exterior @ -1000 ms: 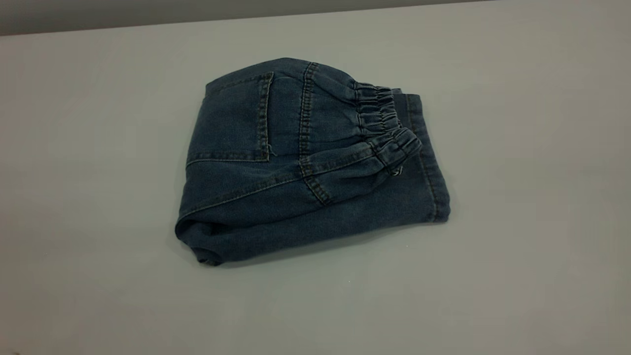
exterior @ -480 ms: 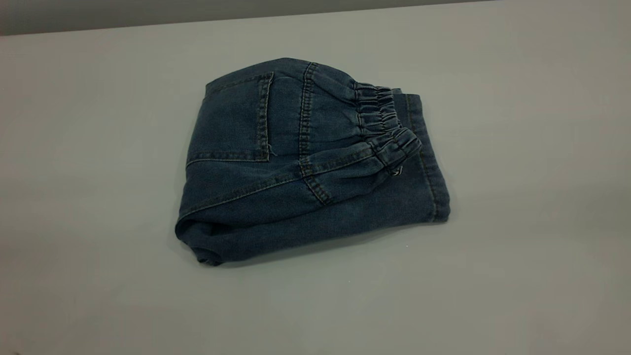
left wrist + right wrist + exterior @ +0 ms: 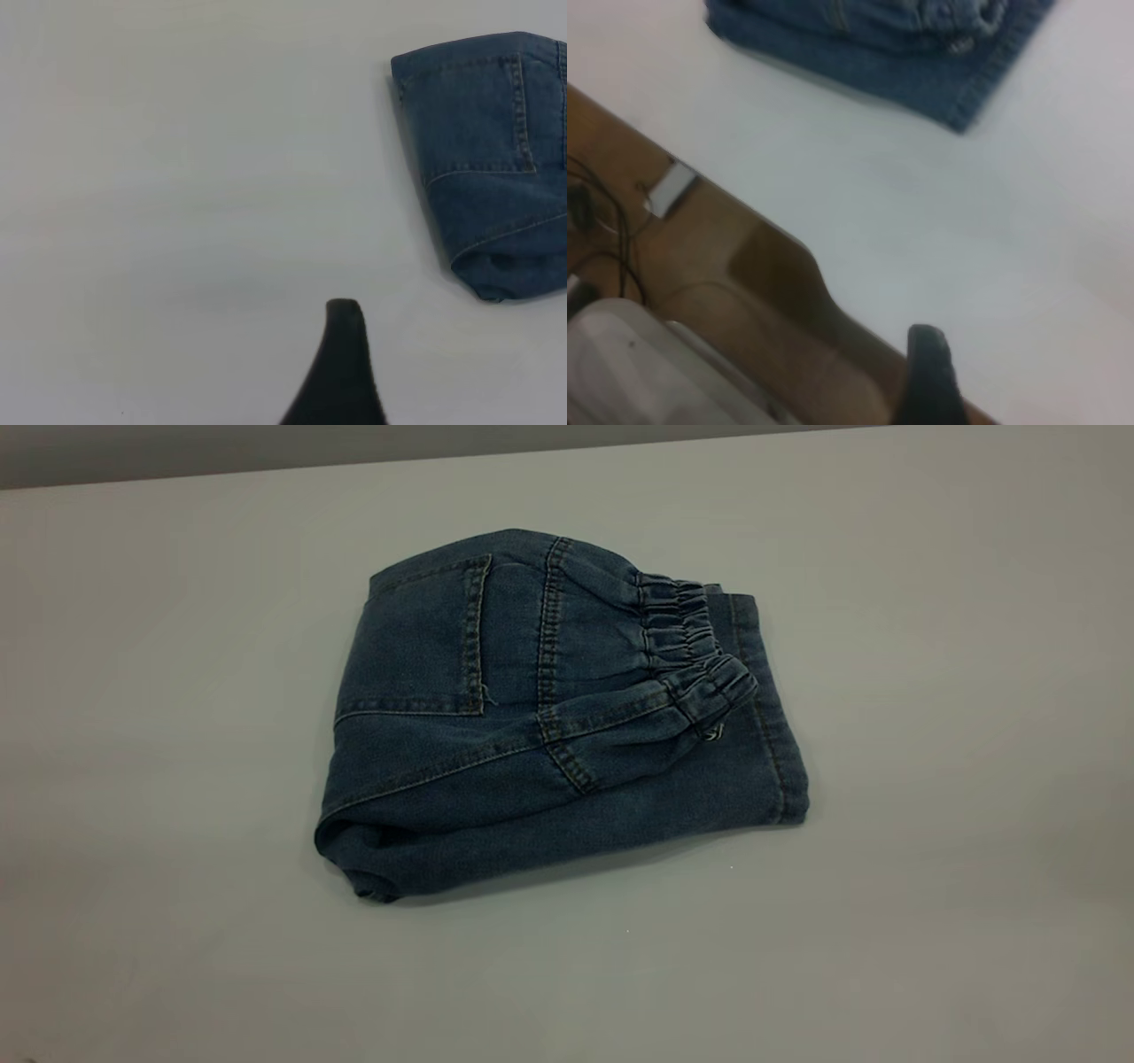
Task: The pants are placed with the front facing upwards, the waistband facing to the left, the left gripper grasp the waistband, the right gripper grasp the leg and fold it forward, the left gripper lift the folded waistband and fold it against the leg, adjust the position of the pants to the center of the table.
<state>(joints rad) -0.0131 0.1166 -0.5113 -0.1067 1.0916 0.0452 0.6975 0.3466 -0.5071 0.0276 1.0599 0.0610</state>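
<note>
Folding looks done: we see the denim pants (image 3: 558, 717) folded small mid-desk (image 3: 930, 921). Both grippers hang far off, holding nothing; we cannot tell how wide.

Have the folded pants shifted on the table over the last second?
No. In the exterior view the pants lie where they did, their outline at the same gap from the table's far edge, with the waistband on top as before.
</note>
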